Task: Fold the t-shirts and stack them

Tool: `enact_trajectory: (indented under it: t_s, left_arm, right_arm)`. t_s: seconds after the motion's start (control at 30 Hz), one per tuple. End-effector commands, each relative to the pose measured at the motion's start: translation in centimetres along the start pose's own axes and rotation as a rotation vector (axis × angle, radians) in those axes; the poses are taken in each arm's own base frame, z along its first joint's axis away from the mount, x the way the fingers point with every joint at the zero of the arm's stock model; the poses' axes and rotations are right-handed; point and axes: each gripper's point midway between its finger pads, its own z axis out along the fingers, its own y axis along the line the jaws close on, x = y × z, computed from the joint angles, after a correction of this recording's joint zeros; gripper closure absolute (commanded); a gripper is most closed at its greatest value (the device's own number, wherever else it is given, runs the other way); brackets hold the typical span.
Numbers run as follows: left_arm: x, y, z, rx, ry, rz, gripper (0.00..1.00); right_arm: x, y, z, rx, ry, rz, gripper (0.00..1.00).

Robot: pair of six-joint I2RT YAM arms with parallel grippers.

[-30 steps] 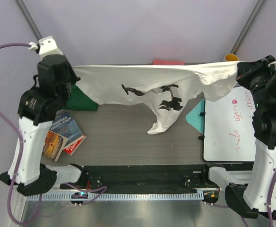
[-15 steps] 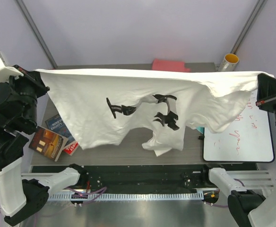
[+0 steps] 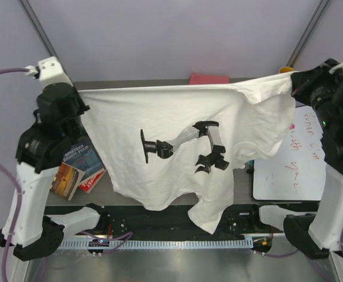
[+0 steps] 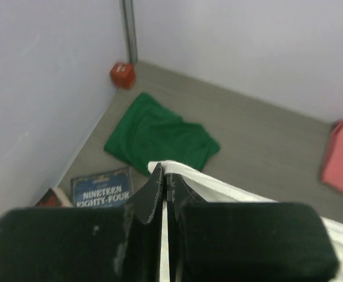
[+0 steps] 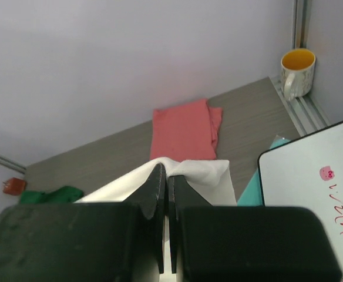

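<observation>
Spanning the table (image 4: 259,141) from 9 o'clock to 3 o'clock, the white shirt (image 3: 177,135) hangs stretched in the air between the two arms. Its top edge is pulled nearly straight, its black print faces the top camera, and its lowest fold droops toward 6 o'clock. The whiteboard (image 3: 295,170) lies flat at 3 o'clock, red writing on it, partly behind the shirt's right side. The left gripper (image 4: 162,170) is raised at 9 o'clock with its fingers pressed together on the shirt's edge; the white cloth shows pinched between them in the wrist view. The right gripper (image 5: 164,170) is raised at 2 o'clock and clamps the opposite edge the same way. The green shirt (image 4: 160,135) lies folded on the table at 10 o'clock, and the pink shirt (image 5: 183,129) lies folded at 12 o'clock by the far edge, well apart from it. The books (image 3: 77,164) lie at 8 o'clock below the left arm. A corner of the teal sheet (image 5: 251,194) peeks out beside the whiteboard. The mug (image 5: 298,67) stands upright in the 1 o'clock corner. A small red cube (image 4: 123,75) sits in the 11 o'clock corner.
</observation>
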Motion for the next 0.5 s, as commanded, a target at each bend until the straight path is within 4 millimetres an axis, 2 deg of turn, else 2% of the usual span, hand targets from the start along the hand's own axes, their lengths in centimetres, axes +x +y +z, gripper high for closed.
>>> enact_trajectory:
  t_s: [0.0, 0.03, 0.1, 0.13, 0.2, 0.23, 0.3, 0.33, 0.37, 0.43, 0.47]
  left_arm:
    - [7.1, -0.3, 4.7, -0.132, 0.152, 0.106, 1.0]
    - [10.1, -0.6, 6.0, -0.147, 0.216, 0.13, 1.0]
    - [12.6, -0.9, 7.4, -0.158, 0.262, 0.147, 1.0]
    - [14.5, -0.7, 8.0, -0.177, 0.292, 0.185, 1.0]
    - [16.6, -1.0, 9.7, -0.195, 0.319, 0.217, 1.0]
    - [17.5, -1.0, 10.3, -0.2, 0.34, 0.223, 1.0]
    - [19.3, -0.9, 12.2, -0.215, 0.395, 0.218, 1.0]
    - [19.7, -1.3, 12.9, -0.201, 0.411, 0.206, 1.0]
    - [20.9, -1.7, 14.3, -0.208, 0.431, 0.226, 1.0]
    - [20.8, -3.0, 15.9, -0.189, 0.439, 0.238, 1.0]
    - [21.2, -3.3, 16.6, -0.19, 0.46, 0.265, 1.0]
  right_arm:
    - [4.5, -1.8, 7.2, 0.101, 0.131, -0.026, 0.99]
    - [6.7, -2.4, 8.4, 0.121, 0.19, -0.033, 0.99]
    - [9.7, -2.8, 10.6, 0.12, 0.265, -0.037, 0.99]
    - [12.3, -3.6, 11.5, 0.14, 0.328, -0.043, 0.99]
    - [14.6, -4.0, 13.2, 0.138, 0.363, -0.038, 0.99]
    - [17.2, -4.9, 14.1, 0.158, 0.423, -0.039, 0.99]
    - [18.8, -5.3, 15.3, 0.161, 0.447, -0.028, 0.99]
    - [20.5, -5.9, 16.0, 0.175, 0.487, -0.032, 0.99]
    - [20.9, -5.9, 16.4, 0.174, 0.492, -0.031, 0.99]
    - [21.2, -6.0, 17.5, 0.176, 0.498, -0.038, 0.99]
    - [22.2, -6.2, 18.5, 0.181, 0.526, -0.043, 0.99]
